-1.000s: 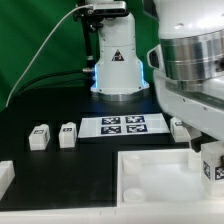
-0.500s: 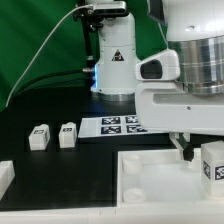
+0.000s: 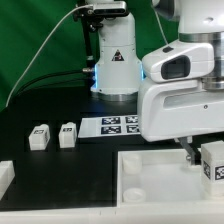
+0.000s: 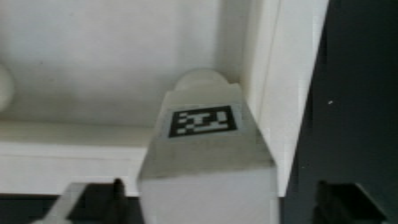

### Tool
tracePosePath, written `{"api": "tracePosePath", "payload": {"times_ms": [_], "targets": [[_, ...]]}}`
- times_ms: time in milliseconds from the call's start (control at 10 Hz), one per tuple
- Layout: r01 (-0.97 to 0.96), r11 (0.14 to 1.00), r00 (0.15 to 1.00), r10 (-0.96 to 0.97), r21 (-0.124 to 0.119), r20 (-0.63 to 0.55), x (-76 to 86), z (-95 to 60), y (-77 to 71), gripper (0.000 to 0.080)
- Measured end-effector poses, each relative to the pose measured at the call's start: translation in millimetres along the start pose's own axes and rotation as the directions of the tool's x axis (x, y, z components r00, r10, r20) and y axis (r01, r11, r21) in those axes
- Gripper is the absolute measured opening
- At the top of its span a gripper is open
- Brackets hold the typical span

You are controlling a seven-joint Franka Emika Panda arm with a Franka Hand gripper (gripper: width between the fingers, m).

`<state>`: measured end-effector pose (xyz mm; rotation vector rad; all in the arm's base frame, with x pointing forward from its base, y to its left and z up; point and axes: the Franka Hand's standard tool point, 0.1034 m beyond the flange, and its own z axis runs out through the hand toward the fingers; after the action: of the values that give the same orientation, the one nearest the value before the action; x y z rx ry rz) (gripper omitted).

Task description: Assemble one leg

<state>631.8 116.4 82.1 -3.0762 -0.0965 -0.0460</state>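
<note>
- Against 1 second ago, the arm's white housing (image 3: 185,105) stands higher and squarer to the exterior camera. It covers one end of the marker board (image 3: 118,125), while the leg (image 3: 213,165) has hardly shifted.
- A black table (image 3: 30,112) fronts a green backdrop (image 3: 30,40). 2 other legs (image 3: 40,137) (image 3: 68,134) sit side by side at the exterior view's left of the marker board, and a white tray (image 3: 150,180) fills the foreground.
- The pincer (image 4: 214,200) is open around the leg, over the tray's corner at the exterior view's right. Whether leg and tray touch cannot be told.
- The leg's long axis stands roughly upright, lower end toward the tray, its tag (image 4: 201,121) facing the exterior camera.
</note>
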Motion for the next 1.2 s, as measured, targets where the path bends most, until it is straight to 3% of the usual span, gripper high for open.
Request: {"api": "tracePosePath", "payload": {"times_ms": [100,200,300,500,700,800,1100,1200], "targets": [[0.004,1.000,1.000,-0.004,0.000,0.000,0.0,0.0,0.2,0.0393],[-0.025,1.000,1.000,0.025,0.001,0.000,0.0,0.1,0.3,0.0393],[-0.176,0.984,0.984,0.176,0.001,0.000,0.1,0.1,1.8,0.0292],[-0.441,0.897,0.898,0.441,-0.004,-0.003,0.4,-0.1,3.0,0.0292],[-0.766,0.643,0.643,0.765,-0.020,-0.024,-0.6,0.8,4.3,0.0292],[-0.884,0.467,0.467,0.884,-0.019,-0.020,-1.0,0.8,6.0,0.0292],[-0.998,0.057,0.057,0.998,-0.007,0.009,-4.6,1.9,6.0,0.0294],[-1.000,-0.001,-0.001,1.000,-0.007,0.007,-5.0,2.0,2.8,0.0294]]}}
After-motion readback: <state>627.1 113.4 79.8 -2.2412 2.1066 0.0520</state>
